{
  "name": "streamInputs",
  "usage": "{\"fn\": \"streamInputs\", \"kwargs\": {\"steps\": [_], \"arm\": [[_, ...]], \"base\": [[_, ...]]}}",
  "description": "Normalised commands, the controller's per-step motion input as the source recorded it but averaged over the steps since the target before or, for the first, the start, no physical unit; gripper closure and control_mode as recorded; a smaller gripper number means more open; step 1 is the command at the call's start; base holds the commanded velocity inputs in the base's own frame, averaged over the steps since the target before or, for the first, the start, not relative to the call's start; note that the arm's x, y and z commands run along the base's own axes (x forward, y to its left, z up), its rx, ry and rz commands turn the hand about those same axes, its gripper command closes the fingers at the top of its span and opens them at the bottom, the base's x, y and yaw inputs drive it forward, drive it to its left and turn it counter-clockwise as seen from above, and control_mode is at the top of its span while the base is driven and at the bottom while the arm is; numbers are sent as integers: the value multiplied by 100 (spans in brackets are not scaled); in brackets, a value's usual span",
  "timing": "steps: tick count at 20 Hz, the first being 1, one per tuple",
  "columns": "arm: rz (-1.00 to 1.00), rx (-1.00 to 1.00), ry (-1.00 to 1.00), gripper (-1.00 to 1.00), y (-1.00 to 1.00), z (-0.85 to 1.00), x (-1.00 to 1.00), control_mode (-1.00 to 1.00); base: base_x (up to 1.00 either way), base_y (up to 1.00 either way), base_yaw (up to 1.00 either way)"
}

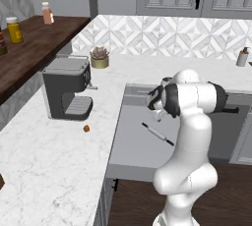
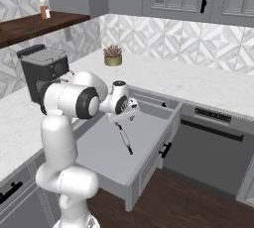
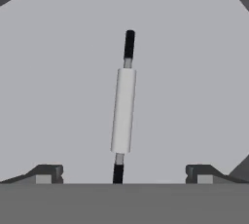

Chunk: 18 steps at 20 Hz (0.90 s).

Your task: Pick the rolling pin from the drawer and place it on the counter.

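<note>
From the left base view, the slim pale rolling pin with thin dark handles lies on the flat matte grey floor of the pulled-out drawer, beside the veined white marble counter. In the right base view it lies aslant below the gripper. In the hand view the smooth cylinder runs lengthwise between the widely spread fingertips, untouched.

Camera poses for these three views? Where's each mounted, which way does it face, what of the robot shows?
Left base view: behind the arm's left, looking forward-down at the open drawer, rolling pin, counter; arm at lower right.
Right base view: behind the arm's right, same drawer and pin; arm at lower left.
Hand view: on the hand, looking down into the drawer; the open tool straddles the pin's near end, fingertips at the bottom.
Shared by all: pin, drawer floor.
</note>
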Motion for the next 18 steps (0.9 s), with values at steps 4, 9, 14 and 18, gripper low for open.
{"fn": "streamInputs", "kwargs": {"steps": [4,9,14,18], "arm": [[1,0,2,-100,-3,-53,-29,-100],[0,0,2,-100,3,-78,-7,-100],[0,0,0,-100,0,-56,21,-100],[0,0,0,-100,0,-78,46,-100]], "base": [[0,0,0],[0,0,0],[0,0,0],[0,0,0]]}}
